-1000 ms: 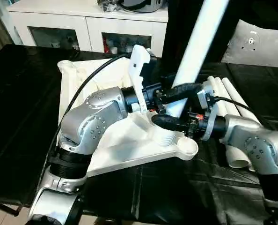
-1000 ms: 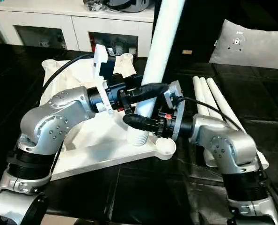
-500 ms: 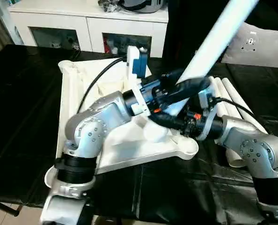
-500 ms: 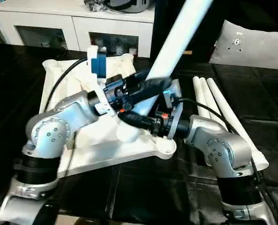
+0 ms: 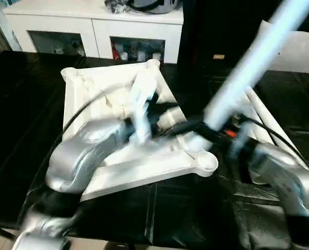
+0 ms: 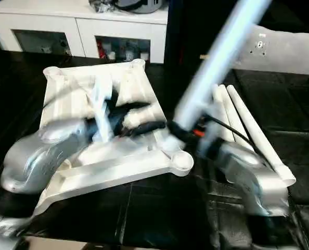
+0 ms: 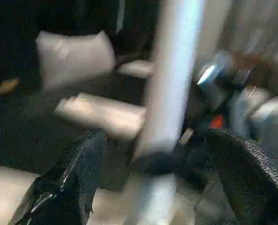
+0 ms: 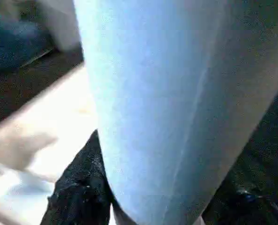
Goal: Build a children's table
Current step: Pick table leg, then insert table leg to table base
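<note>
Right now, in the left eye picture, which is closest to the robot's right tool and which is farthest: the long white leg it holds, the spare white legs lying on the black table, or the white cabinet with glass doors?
1. Long white tubular leg, in the right tool, slanting up.
2. Spare white legs, lying just beyond it on the right.
3. White cabinet with glass doors, far back on the left.

A black cloth (image 5: 19, 104) covers the work surface, wrinkled and shiny at the near edge. At the far left stands a white cabinet (image 5: 97, 26) with glass doors (image 5: 53, 42), small coloured items (image 5: 136, 53) showing behind the right-hand pane and dark clutter (image 5: 139, 5) lying on its top. At the far right a white cushion (image 6: 284, 49) rests against a dark backing, with a small orange object (image 5: 219, 57) just left of it.
</note>
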{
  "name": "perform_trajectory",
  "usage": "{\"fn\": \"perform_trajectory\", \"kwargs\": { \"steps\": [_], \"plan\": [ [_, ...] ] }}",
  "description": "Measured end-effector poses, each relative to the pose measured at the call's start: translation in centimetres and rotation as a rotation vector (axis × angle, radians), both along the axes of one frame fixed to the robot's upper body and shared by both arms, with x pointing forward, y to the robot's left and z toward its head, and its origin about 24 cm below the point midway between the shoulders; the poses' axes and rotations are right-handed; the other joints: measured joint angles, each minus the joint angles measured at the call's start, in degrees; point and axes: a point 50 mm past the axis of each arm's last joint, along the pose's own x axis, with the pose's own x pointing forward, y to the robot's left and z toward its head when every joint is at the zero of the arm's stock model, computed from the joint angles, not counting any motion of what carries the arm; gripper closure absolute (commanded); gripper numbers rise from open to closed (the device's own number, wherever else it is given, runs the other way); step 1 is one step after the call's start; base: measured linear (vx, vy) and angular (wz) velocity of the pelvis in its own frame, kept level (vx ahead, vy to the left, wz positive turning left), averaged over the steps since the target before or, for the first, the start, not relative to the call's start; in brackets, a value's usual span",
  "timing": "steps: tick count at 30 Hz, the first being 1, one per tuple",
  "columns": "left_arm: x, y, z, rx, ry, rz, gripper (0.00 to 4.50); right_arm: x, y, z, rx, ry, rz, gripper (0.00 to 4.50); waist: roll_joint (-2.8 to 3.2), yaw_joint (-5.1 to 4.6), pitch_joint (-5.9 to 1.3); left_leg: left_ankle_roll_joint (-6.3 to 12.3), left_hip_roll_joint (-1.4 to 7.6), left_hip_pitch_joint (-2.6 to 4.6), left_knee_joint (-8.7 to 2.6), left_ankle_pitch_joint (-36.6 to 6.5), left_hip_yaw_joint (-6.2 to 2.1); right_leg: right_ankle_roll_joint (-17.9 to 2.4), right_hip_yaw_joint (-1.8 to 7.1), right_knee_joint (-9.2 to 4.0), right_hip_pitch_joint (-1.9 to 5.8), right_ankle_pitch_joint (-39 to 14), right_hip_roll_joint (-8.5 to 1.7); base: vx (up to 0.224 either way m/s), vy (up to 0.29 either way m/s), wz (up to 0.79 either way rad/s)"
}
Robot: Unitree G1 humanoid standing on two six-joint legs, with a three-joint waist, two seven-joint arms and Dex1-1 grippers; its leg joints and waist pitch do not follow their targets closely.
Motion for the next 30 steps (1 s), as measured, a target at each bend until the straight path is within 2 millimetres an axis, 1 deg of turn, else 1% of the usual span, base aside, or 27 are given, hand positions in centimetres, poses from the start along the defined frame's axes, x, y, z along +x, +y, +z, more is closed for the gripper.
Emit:
{"fn": "perform_trajectory", "kwargs": {
  "steps": [2, 4, 6, 8, 9, 10, 11, 15, 18, 20, 21, 22, 25, 27, 28, 29, 30],
  "plan": [
    [-1.2, -0.5, -1.5, 0.093, 0.026, -0.045, 0.64, -0.3, -0.3, -0.2, -0.034, -0.019, -0.047, 2.59, 0.02, -0.03, -0.01, 0.00, 0.00, 0.00, -0.03, 0.00, 0.01, 0.00, 0.01, 0.00, -0.03, 0.00, 0.00, 0.000, 0.000, 0.00],
    [-2.0, -0.8, -2.9, 0.159, 0.058, -0.071, 0.64, -0.5, -0.5, -0.3, -0.056, -0.032, -0.063, 2.59, 0.02, -0.18, -0.01, -0.01, 0.02, 0.01, -0.05, 0.00, 0.01, 0.00, 0.01, 0.00, -0.04, 0.00, 0.02, 0.000, 0.000, 0.00],
    [-2.6, -1.0, -4.4, 0.235, 0.078, -0.072, 0.91, -0.8, -0.6, -0.6, -0.059, -0.028, -0.065, 2.59, 0.02, -0.56, -0.01, -0.01, 0.02, 0.02, -0.05, 0.01, 0.01, 0.02, 0.02, 0.02, -0.04, 0.01, 0.03, 0.000, 0.000, 0.00],
    [-2.7, -1.5, -5.8, 0.306, 0.080, -0.039, 1.03, -1.0, -0.5, -0.7, -0.042, -0.018, -0.053, 2.59, 0.04, -0.76, -0.02, -0.01, 0.01, 0.07, -0.04, 0.01, 0.02, 0.03, 0.06, 0.02, 0.00, 0.03, 0.02, 0.000, 0.000, 0.00],
    [-2.7, -1.5, -6.4, 0.326, 0.090, -0.025, 1.16, -1.1, -0.3, -0.5, -0.029, -0.021, -0.042, 2.59, 0.04, -0.81, -0.02, -0.01, 0.01, 0.07, -0.04, 0.01, 0.02, 0.04, 0.06, 0.02, -0.01, 0.05, 0.02, 0.000, 0.000, 0.00],
    [-2.7, -1.5, -6.8, 0.345, 0.096, -0.017, 1.16, -1.1, -0.2, -0.4, -0.023, -0.028, -0.035, 2.59, 0.04, -0.81, -0.02, -0.02, 0.02, 0.08, -0.04, 0.01, 0.02, 0.04, 0.05, 0.02, -0.02, 0.07, 0.02, 0.000, 0.000, 0.00],
    [-2.6, -1.5, -7.2, 0.370, 0.090, 0.000, 1.39, -1.2, -0.1, -0.2, -0.018, -0.031, -0.025, 2.59, 0.06, -0.87, -0.03, -0.05, 0.03, 0.14, -0.04, 0.03, 0.02, 0.04, 0.05, 0.02, 0.00, 0.10, 0.02, 0.000, 0.000, 0.00],
    [-2.2, -0.8, -8.2, 0.455, 0.077, 0.046, 1.56, -1.7, 0.4, 0.0, 0.001, -0.031, 0.030, 2.59, 0.08, -0.94, -0.04, -0.05, 0.05, 0.24, -0.06, 0.03, 0.02, 0.05, 0.05, 0.02, 0.03, 0.11, 0.03, 0.000, 0.000, 0.00],
    [-2.0, -0.2, -8.8, 0.506, 0.085, 0.066, 1.89, -1.9, 0.8, -0.1, -0.002, -0.025, 0.059, 2.59, 0.08, -0.87, -0.04, -0.06, 0.06, 0.22, -0.06, 0.03, 0.02, 0.04, 0.05, 0.02, 0.02, 0.11, 0.04, 0.000, 0.000, 0.00],
    [-1.9, -0.1, -8.9, 0.516, 0.078, 0.073, 1.93, -1.9, 1.0, -0.2, 0.000, -0.017, 0.081, 2.59, 0.08, -0.83, -0.04, -0.05, 0.05, 0.22, -0.06, 0.03, 0.03, 0.04, 0.06, 0.00, 0.03, 0.12, 0.03, 0.000, 0.000, 0.00],
    [-1.9, -0.1, -8.9, 0.518, 0.077, 0.074, 2.16, -2.0, 1.1, -0.3, 0.002, -0.015, 0.089, 2.59, 0.08, -0.77, -0.04, -0.05, 0.05, 0.22, -0.06, 0.03, 0.03, 0.04, 0.05, 0.00, 0.03, 0.12, 0.03, 0.000, 0.000, 0.00],
    [-1.9, -0.1, -8.9, 0.518, 0.076, 0.074, 2.27, -2.0, 1.2, -0.3, 0.002, -0.013, 0.092, 2.59, 0.08, -0.73, -0.04, -0.05, 0.05, 0.22, -0.06, 0.03, 0.03, 0.04, 0.05, 0.00, 0.03, 0.12, 0.03, 0.000, 0.000, 0.00],
    [-2.0, -0.1, -8.9, 0.517, 0.081, 0.062, 2.35, -2.0, 1.2, -0.4, -0.001, -0.002, 0.095, 2.59, 0.08, -0.75, -0.04, -0.05, 0.06, 0.22, -0.06, 0.03, 0.03, 0.03, 0.05, 0.00, 0.03, 0.12, 0.03, 0.000, 0.000, 0.00],
    [-2.0, 0.0, -8.9, 0.515, 0.085, 0.052, 2.60, -2.0, 1.2, -0.4, -0.003, -0.003, 0.096, 2.59, 0.08, -0.76, -0.04, -0.05, 0.06, 0.22, -0.06, 0.03, 0.03, 0.02, 0.05, 0.00, 0.03, 0.13, 0.03, 0.000, 0.000, 0.00],
    [-2.0, -0.1, -8.9, 0.514, 0.087, 0.049, 2.60, -2.0, 1.1, -0.4, -0.004, -0.002, 0.096, 2.59, 0.08, -0.76, -0.04, -0.06, 0.06, 0.22, -0.06, 0.03, 0.03, 0.02, 0.05, 0.00, 0.03, 0.13, 0.03, 0.000, 0.000, 0.00],
    [-2.1, -0.1, -8.9, 0.512, 0.089, 0.043, 2.80, -2.0, 1.1, -0.4, -0.007, -0.002, 0.098, 2.59, 0.08, -0.76, -0.04, -0.06, 0.05, 0.22, -0.06, 0.03, 0.03, 0.02, 0.05, 0.00, 0.03, 0.13, 0.03, 0.000, 0.000, 0.00],
    [-2.1, -0.1, -8.9, 0.510, 0.091, 0.039, 2.80, -2.0, 1.1, -0.4, -0.011, -0.002, 0.099, 2.59, 0.08, -0.75, -0.04, -0.05, 0.05, 0.22, -0.06, 0.03, 0.03, 0.02, 0.05, 0.00, 0.03, 0.13, 0.03, 0.000, 0.000, 0.00]
  ]
}}
